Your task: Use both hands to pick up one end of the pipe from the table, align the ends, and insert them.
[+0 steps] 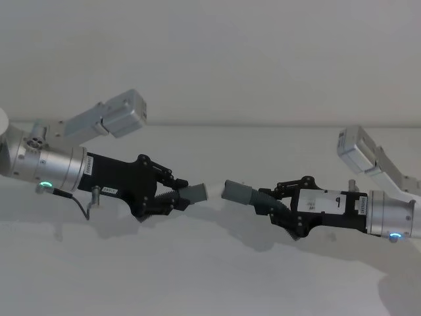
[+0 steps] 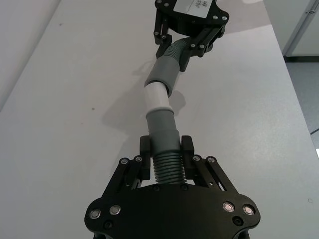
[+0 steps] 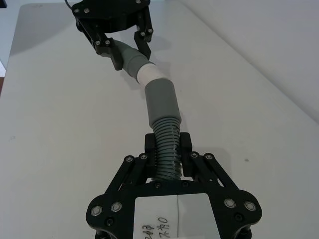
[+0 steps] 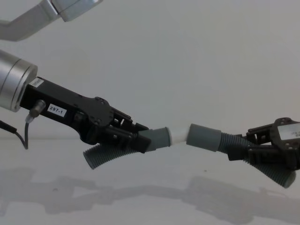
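Above the plain white matte table (image 1: 210, 276), backed by a bare pale wall, two short dark grey corrugated hose pieces hang in the air. The black left gripper (image 4: 123, 136) pinches the left hose piece (image 4: 101, 157) on its ribs; its smooth grey cuff (image 4: 159, 138) carries a narrower white tip (image 4: 179, 136). The black right gripper (image 4: 251, 149) pinches the right hose piece (image 4: 276, 174) likewise. In the chest view, the white tip meets the right piece's grey cuff (image 4: 204, 137) mouth.
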Controlling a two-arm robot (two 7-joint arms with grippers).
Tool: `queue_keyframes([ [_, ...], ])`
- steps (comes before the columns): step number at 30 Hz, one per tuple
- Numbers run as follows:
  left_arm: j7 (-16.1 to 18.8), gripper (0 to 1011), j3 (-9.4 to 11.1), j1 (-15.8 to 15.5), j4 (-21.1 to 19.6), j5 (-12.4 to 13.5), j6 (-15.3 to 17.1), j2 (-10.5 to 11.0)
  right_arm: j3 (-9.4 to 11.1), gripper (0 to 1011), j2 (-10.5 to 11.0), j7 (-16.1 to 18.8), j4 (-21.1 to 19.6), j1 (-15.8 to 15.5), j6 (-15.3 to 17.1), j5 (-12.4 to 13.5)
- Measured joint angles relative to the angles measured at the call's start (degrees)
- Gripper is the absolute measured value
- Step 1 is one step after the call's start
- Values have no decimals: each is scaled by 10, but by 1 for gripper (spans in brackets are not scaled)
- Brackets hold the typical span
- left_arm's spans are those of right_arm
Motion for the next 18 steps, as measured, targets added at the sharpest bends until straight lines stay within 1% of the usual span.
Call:
queue_keyframes([
  [18,-18,354,18,-18,15,-1,-7,-4,-12,274,3,10,1,9,-9,5],
])
